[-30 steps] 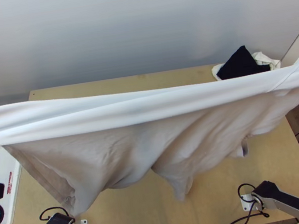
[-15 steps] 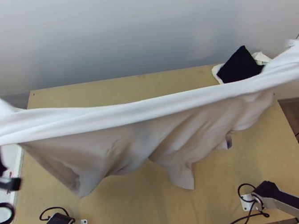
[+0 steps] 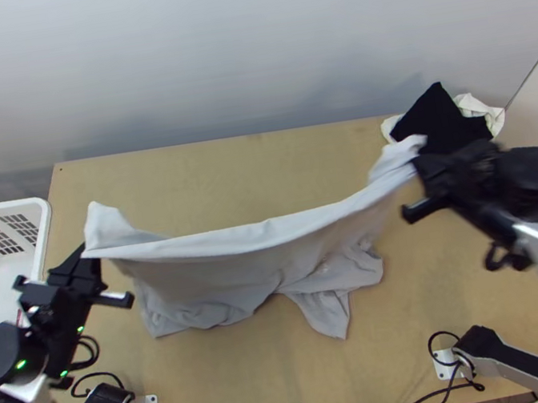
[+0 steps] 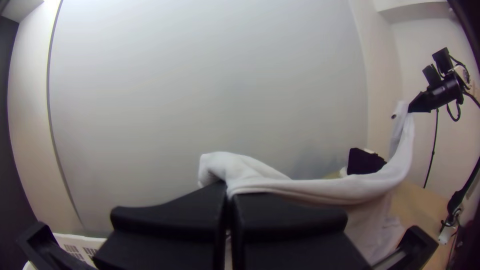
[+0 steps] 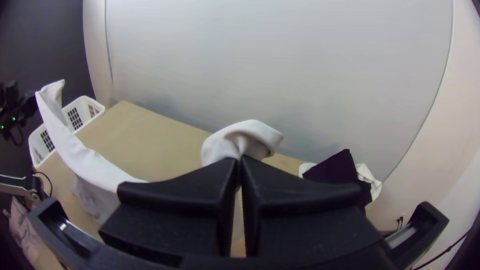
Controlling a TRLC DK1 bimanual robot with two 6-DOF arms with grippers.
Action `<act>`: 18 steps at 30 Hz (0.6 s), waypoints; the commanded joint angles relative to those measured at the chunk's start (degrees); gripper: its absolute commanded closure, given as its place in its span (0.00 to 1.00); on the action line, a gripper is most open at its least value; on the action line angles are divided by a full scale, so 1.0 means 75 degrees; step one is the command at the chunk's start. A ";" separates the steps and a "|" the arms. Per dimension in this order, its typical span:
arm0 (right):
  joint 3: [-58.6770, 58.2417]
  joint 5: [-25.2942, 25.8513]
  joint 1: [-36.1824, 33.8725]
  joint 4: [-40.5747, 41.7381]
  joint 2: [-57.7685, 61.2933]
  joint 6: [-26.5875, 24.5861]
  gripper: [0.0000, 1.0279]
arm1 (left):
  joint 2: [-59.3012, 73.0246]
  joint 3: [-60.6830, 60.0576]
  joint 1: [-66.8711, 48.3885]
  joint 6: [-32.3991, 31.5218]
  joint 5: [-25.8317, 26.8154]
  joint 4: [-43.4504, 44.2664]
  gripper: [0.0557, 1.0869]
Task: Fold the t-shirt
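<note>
Top view steeply down on the table (image 3: 225, 176), both wrist views toward the same wall (image 3: 246, 51)

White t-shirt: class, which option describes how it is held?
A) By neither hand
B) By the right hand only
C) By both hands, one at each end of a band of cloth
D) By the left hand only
C: the left hand and the right hand each pinch the t-shirt, which stretches between them.
</note>
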 commanded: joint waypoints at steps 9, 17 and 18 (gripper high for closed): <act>-0.1267 -0.0013 -0.0576 0.3957 0.3259 -0.1167 0.97 | 0.3603 -0.0624 0.1981 0.0181 0.0446 0.3745 0.96; 0.0514 -0.0153 -0.1455 0.4777 0.5966 -0.0745 0.97 | 0.6685 0.1309 0.2719 -0.0299 0.0446 0.4178 0.96; 0.0737 -0.0153 -0.1572 0.4941 0.6283 -0.0698 0.97 | 0.7013 0.1556 0.2778 -0.0405 0.0434 0.4190 0.96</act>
